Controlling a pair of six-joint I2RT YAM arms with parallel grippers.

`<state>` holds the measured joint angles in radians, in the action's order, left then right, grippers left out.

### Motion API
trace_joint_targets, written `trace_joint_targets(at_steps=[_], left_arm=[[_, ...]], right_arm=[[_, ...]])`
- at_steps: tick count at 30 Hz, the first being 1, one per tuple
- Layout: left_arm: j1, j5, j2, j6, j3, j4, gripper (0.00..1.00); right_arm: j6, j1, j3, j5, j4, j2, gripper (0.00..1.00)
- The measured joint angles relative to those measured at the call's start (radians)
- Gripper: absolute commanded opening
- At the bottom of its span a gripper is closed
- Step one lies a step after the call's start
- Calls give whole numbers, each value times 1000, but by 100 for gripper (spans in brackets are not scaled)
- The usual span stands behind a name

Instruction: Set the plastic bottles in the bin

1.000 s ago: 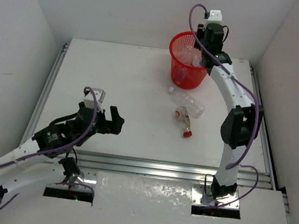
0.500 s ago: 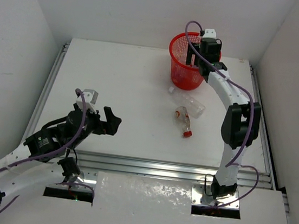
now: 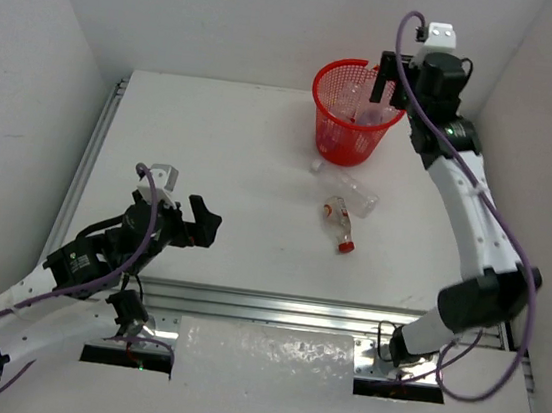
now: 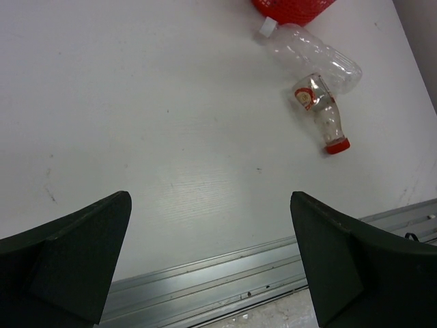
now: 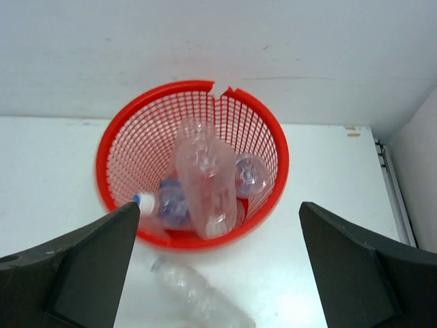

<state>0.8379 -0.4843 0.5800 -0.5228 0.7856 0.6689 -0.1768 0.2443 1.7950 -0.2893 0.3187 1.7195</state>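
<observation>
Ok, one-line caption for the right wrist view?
Open right gripper above red bin holding several bottles; another bottle lies outside its base.

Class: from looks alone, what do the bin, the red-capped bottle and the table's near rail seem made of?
The bin is probably plastic: glossy red open mesh. The red-capped bottle looks like thin clear plastic, since the table shows through it. The rail is likely aluminium: dull silver with long grooves.

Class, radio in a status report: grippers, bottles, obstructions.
Left gripper open, empty. Right gripper open near bin. Several bottles inside; white-cap bottle and red-cap bottle on table. No obstruction seen.
</observation>
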Motion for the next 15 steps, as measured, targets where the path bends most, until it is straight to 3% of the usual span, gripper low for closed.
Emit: trace_joint_targets(at_steps=[4,8,10,15], left_arm=[[-9,-40,0,-22,0,20,100],[-22,-67,-2,-37,0,32,100],[-22,-71,-5,-39,0,32,100],[-22,-71,-4,-39,0,32,100]], right_arm=[[-36,7,-212,63,56,-294,98],[-93,69,-449,99,141,-445,93],[-115,115,-553,121,184,-449,92],[-134,183,-713,159,215,-269,90]])
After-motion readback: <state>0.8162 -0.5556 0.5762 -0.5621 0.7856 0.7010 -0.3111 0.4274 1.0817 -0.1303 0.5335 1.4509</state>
